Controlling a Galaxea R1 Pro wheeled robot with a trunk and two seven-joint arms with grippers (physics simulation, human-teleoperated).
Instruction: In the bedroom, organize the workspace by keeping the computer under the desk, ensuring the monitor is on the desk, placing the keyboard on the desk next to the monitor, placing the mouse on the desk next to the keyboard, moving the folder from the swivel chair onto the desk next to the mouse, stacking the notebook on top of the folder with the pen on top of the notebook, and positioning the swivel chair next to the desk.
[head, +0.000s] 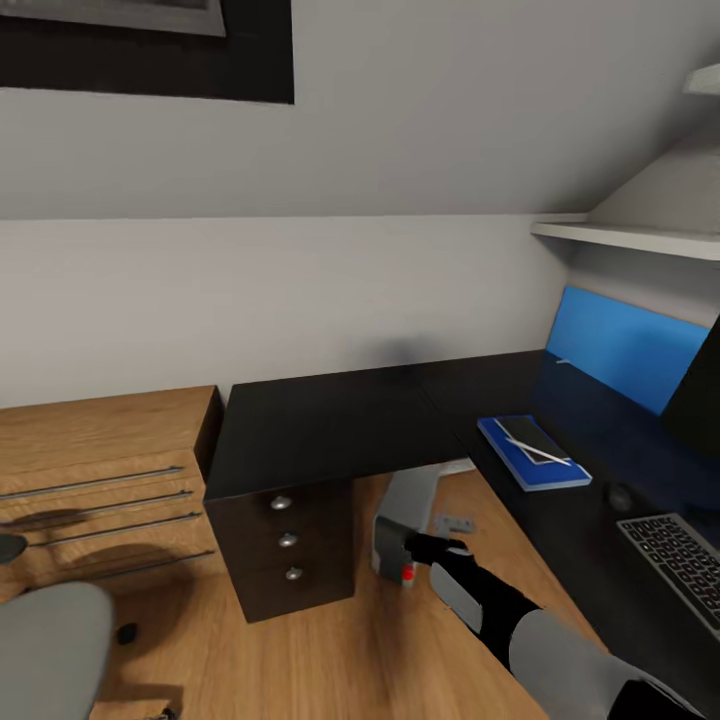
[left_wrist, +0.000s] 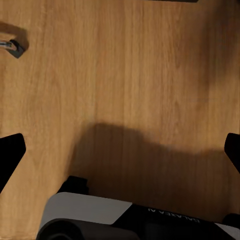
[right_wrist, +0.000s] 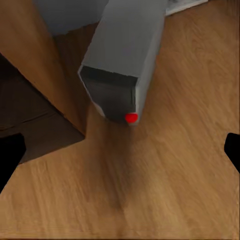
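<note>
While the grey swivel chair (head: 45, 650) is sitting off the black L-shaped desk's (head: 330, 420) left end, not yet beside it, the silver-grey tower computer (head: 400, 525) is standing under the desk's inner corner. Right gripper (head: 432, 548) is reaching at it, jaws spread, gripping nothing. Left gripper's jaws are spread over the floor. Dark notebook (head: 535, 440) and white pen (head: 540, 452) are stacked on blue folder (head: 530, 455); mouse (head: 620, 497), keyboard (head: 680, 565), monitor (head: 700, 390) are lining the right edge.

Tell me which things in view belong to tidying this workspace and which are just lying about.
Belong to the job:
desk
computer
folder
notebook
pen
mouse
keyboard
monitor
swivel chair

Just lying about:
wooden drawer chest
wall shelf
blue wall panel
</note>
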